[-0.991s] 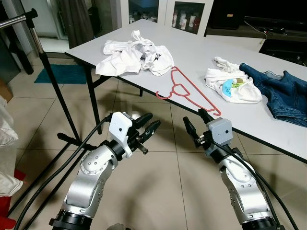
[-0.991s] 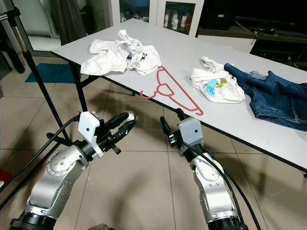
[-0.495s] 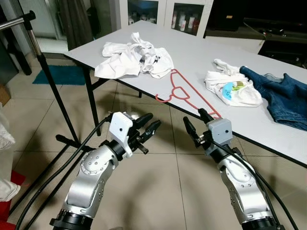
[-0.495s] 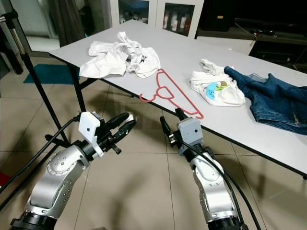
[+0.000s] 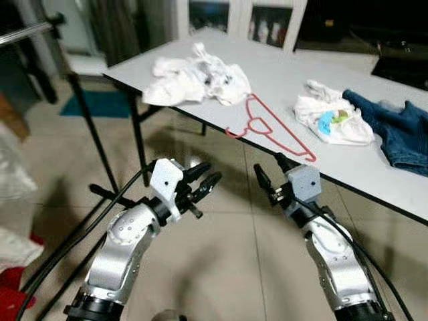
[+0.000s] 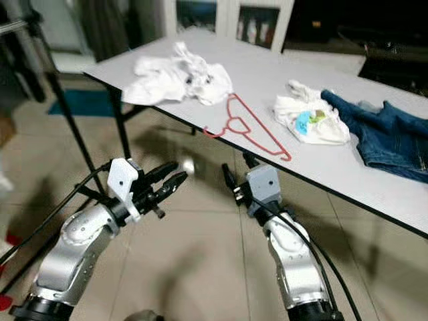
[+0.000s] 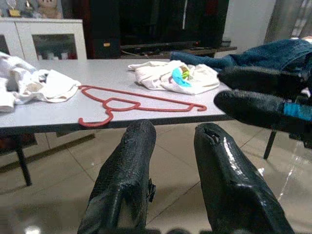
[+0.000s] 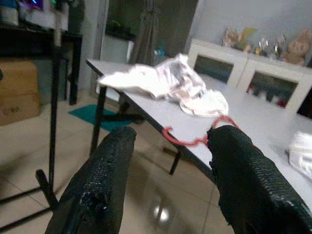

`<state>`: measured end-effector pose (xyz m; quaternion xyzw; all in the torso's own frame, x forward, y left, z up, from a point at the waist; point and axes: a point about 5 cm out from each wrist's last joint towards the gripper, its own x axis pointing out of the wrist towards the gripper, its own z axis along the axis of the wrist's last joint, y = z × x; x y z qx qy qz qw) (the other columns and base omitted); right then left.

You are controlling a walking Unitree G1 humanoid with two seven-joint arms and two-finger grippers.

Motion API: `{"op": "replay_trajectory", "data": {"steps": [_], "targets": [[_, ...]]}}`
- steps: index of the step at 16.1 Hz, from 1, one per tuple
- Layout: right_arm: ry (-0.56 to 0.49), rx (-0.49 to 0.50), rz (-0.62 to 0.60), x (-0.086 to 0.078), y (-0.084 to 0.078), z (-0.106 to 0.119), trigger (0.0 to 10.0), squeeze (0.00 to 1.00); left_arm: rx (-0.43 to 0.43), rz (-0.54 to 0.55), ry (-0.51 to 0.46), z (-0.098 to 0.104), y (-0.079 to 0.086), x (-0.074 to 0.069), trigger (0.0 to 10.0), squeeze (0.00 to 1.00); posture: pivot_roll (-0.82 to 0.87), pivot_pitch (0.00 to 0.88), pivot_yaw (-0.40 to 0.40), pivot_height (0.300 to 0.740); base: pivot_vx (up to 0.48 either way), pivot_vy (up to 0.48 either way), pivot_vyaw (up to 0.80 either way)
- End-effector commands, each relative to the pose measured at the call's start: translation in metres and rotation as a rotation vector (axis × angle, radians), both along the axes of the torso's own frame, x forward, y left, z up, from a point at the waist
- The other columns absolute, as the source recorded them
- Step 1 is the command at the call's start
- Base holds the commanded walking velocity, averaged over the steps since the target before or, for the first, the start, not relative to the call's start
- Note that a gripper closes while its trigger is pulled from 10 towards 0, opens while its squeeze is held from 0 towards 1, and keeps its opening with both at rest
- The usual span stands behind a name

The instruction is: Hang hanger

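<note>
I can read no text, label, brand or number on anything in front of me here.

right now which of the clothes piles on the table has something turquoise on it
The small white garment in the middle, lying between the red hanger and the blue jeans. It shows a turquoise patch; the bigger white pile at the far-left end is plain white.

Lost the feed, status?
Left gripper and right gripper open, empty, short of table. Red hanger flat at table edge. Nothing in the way.
</note>
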<state>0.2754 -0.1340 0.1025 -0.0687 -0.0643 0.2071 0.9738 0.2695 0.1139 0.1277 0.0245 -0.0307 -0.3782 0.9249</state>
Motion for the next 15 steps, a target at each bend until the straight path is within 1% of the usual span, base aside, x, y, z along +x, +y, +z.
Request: {"op": "replay_trajectory", "data": {"steps": [1,3,5,7,8,12,15], "targets": [[0.0,-0.005,-0.004,0.003,-0.006,0.001,10.0,0.0,0.024,-0.026,-0.042,0.004,-0.007,-0.001,10.0,0.0,0.22,0.003,-0.074,0.723,0.0,0.0,0.0],[-0.01,-0.02,0.038,0.008,-0.005,0.007,10.0,0.0,-0.008,0.034,-0.05,0.004,-0.006,0.001,10.0,0.0,0.24,0.013,-0.121,0.723,0.0,0.0,0.0],[-0.015,-0.028,0.06,0.014,-0.004,0.012,10.0,0.0,-0.041,0.07,-0.042,0.002,-0.009,-0.003,10.0,0.0,0.25,0.021,-0.139,0.723,0.0,0.0,0.0],[-0.008,-0.023,0.076,0.015,-0.003,0.011,10.0,0.0,-0.04,0.069,-0.031,-0.003,-0.011,-0.01,10.0,0.0,0.27,0.028,-0.159,0.723,0.0,0.0,0.0],[-0.004,-0.021,0.082,0.015,-0.002,0.01,10.0,0.0,-0.037,0.068,-0.031,-0.004,-0.011,-0.012,10.0,0.0,0.27,0.031,-0.16,0.723,0.0,0.0,0.0],[0.004,-0.022,0.094,0.014,-0.002,0.008,10.0,0.0,-0.023,0.065,-0.033,-0.004,-0.011,-0.011,10.0,0.0,0.26,0.036,-0.155,0.723,0.0,0.0,0.0],[-0.002,-0.023,0.072,0.016,-0.007,0.01,10.0,0.0,-0.021,0.041,-0.035,-0.003,-0.016,-0.01,10.0,0.0,0.24,0.025,-0.143,0.723,0.0,0.0,0.0]]}}
